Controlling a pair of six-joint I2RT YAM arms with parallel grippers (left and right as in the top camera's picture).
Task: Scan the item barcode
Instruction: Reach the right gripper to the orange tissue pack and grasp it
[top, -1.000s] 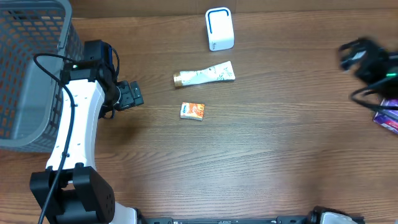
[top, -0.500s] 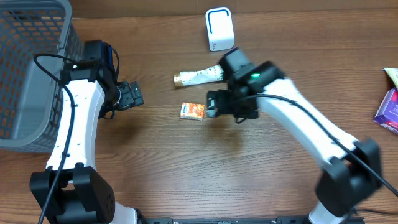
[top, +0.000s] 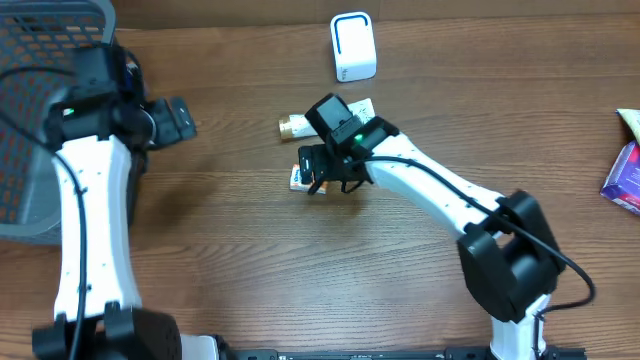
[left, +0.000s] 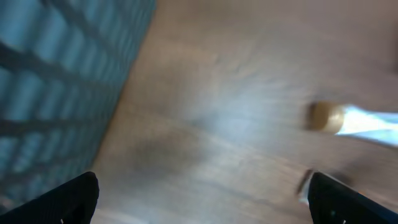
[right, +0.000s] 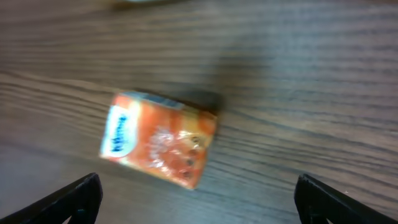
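A grey basket is seen at the far left, and the left claw is held wide beside it, nothing gripped. Mid-desk, the small orange box is laid flat near a tube; the right claw is spread wide just over it, nothing gripped. A white scanner is set further back

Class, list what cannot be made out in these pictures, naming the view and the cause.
Box barcode: right wrist, only the blurred top shows.
Tube print: left wrist, blurred, cut by the right edge.
Purple pack: overhead, cut by the right edge.
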